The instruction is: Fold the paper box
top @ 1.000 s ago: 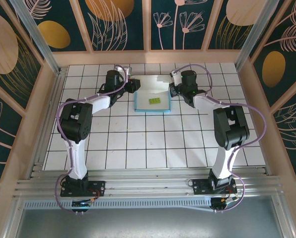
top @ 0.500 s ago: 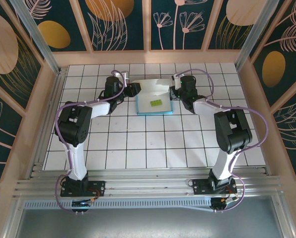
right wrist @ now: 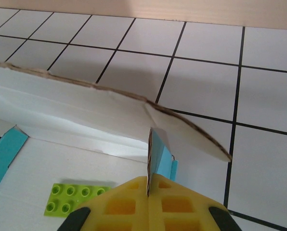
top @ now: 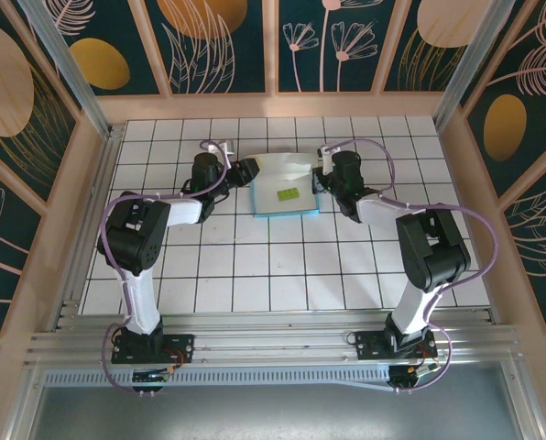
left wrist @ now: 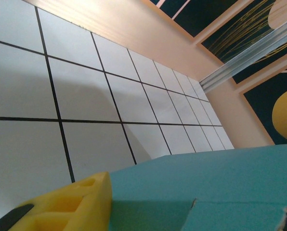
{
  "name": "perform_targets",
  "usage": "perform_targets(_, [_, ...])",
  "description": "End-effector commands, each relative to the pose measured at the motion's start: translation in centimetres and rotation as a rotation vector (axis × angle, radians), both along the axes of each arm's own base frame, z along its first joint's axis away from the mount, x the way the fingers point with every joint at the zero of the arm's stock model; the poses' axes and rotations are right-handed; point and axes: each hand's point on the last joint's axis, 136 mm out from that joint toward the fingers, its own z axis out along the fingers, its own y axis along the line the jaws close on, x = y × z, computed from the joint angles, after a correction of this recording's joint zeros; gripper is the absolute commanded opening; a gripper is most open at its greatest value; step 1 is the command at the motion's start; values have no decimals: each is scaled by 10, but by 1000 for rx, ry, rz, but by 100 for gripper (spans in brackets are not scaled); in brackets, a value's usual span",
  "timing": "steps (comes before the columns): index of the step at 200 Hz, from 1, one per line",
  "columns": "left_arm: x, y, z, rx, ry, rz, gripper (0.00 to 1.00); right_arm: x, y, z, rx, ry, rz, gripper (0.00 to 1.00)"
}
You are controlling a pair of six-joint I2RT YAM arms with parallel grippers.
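- Right wrist view: I see my right gripper with its yellow pads pressed together on a thin upright flap of the paper box. The flap is turquoise on one face and white on the other, and its edge runs down between the pads.
- From the top external view, that gripper sits at the box's right edge, and my left gripper sits against its left edge.
- In the left wrist view, one yellow finger lies against the box's turquoise outer face. The other finger is mostly hidden behind the card, so I cannot tell whether this gripper is spread or pinching the card.
- The box rests on the far-centre part of the table, between the two grippers. Its white inside faces up and its far flap is raised and leaning.
- A small green studded brick lies flat on the box's white floor.
- The table is white tile with black grid lines, bordered by a pale wooden rim. Aluminium rails run along the near edge.
- The walls are dark teal panels with gold ovals and pink leaf outlines, framed in pale wood.
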Motion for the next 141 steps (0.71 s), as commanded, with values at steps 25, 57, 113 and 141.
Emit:
perform_targets(25, [-28, -31, 3, -174, 145, -104, 41, -34, 24, -17, 11, 67, 97, 3])
perform_targets(57, [-33, -41, 3, -194, 167, -127, 40, -38, 25, -17, 14, 67, 98, 3])
perform_targets(113, [-36, -52, -10, -203, 230, -148, 40, -43, 27, -15, 15, 58, 106, 3])
perform_targets(141, [-47, -51, -18, -195, 240, -142, 40, -48, 27, -18, 10, 62, 107, 3])
